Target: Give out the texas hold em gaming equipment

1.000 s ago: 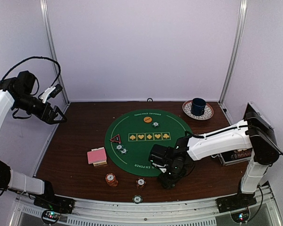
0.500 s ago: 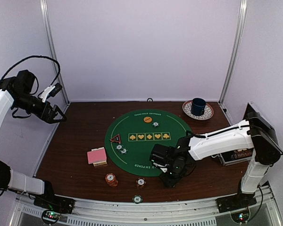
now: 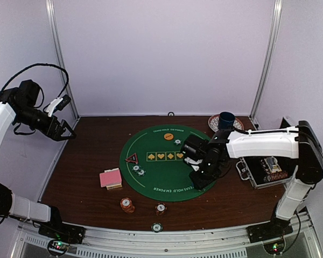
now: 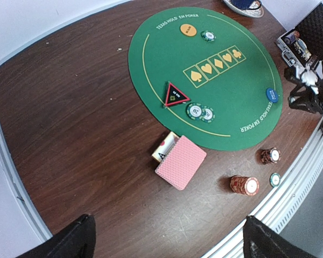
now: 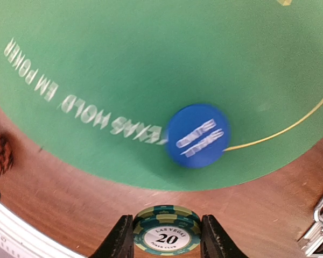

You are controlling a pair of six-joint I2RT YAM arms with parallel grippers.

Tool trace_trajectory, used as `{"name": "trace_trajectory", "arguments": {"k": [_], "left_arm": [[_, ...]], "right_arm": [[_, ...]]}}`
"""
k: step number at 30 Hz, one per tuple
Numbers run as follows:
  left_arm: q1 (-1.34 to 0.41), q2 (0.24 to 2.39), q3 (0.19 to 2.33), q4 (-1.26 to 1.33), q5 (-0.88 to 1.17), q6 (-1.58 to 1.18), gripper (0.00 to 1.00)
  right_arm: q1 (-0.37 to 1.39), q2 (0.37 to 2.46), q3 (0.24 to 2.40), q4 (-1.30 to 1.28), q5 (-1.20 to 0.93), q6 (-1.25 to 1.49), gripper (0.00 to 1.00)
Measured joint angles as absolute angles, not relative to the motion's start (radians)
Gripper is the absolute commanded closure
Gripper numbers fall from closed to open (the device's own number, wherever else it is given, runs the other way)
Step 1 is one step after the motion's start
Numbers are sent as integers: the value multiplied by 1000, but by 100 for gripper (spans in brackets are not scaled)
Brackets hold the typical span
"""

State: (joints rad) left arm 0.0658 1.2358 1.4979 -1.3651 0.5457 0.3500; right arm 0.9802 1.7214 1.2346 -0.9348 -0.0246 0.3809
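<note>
My right pincer (image 5: 167, 239) is pinching a small stack of green round poker chips with striped edges (image 5: 167, 232). One finger (image 5: 120, 241) presses on each side of the rims. The top chip's flat face, printed with a 20, is turned toward my wrist camera.

Just beyond the stack, a flat blue disc (image 5: 198, 135) lies on the near right rim of the round green felt mat (image 5: 124, 64). Its white print is too blurred to read.

A row of five yellow suit marks (image 3: 170, 156) runs left to right across the mat's middle. An orange disc (image 3: 168, 136) and a single green chip (image 3: 177, 142) lie toward the mat's far side.

At the mat's left rim, a red-and-black triangle marker (image 3: 132, 158) lies flat. A pair of green chips (image 3: 138, 170) sits just beside it on the near side.

Off the mat, toward the left edge of the brown wooden tabletop (image 3: 86, 140), sits a deck of pink-backed playing cards (image 3: 111, 178). Its sides are slightly askew to the tabletop's edges.

Toward the near edge stand a stack of orange-red chips (image 3: 127, 204) and a stack of dark chips (image 3: 160, 208). A lone green chip (image 3: 157, 227) lies right at that edge.

An open black case with metal edges (image 3: 261, 174) sits by the right edge. A dark blue cup on a patterned saucer (image 3: 226, 121) stands in the far right corner.

My left pincer (image 3: 69, 130) is spread and empty. It is raised above the left edge, near the far left corner.
</note>
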Motion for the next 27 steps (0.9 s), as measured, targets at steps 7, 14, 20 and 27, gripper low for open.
{"name": "trace_trajectory", "arguments": {"k": [7, 14, 20, 27], "left_arm": [[66, 1236, 1498, -1365, 545, 350, 2], [66, 1236, 1498, -1366, 545, 350, 2], [66, 1236, 1500, -1367, 545, 350, 2], [66, 1236, 1500, -1367, 545, 350, 2]], "right_arm": [[799, 1745, 1247, -918, 6, 361, 89], [723, 1824, 1250, -868, 8, 355, 89], [710, 1868, 1250, -825, 7, 351, 85], [694, 1888, 1250, -792, 9, 348, 46]]}}
